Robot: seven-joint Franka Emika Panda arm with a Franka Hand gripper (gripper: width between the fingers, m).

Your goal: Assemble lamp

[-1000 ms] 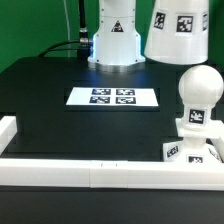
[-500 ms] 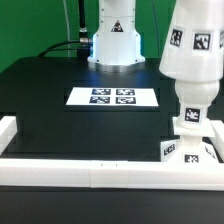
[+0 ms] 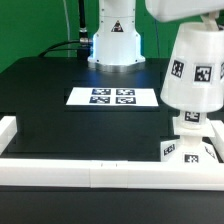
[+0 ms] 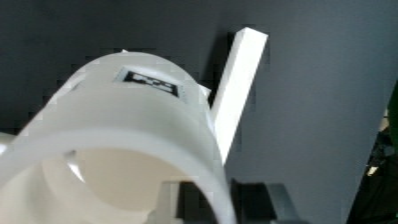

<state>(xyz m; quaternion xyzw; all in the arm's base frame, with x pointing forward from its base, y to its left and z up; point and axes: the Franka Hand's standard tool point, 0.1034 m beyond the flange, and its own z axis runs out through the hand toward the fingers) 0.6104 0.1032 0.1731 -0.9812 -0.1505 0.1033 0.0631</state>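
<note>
White arm (image 3: 180, 10) leans over the base (image 3: 190, 148) — jaws pinching the shade (image 3: 198, 66).

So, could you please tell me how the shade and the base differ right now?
The shade is a large rounded cone; the base is a small blocky square. The shade sits high over the bulb, tilted; the base rests flat on the table. Both are white plastic with black square tags.

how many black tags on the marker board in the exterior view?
4, in a two-by-two cluster at the middle of the marker board, which lies flat on the black table. None look hidden.
</note>
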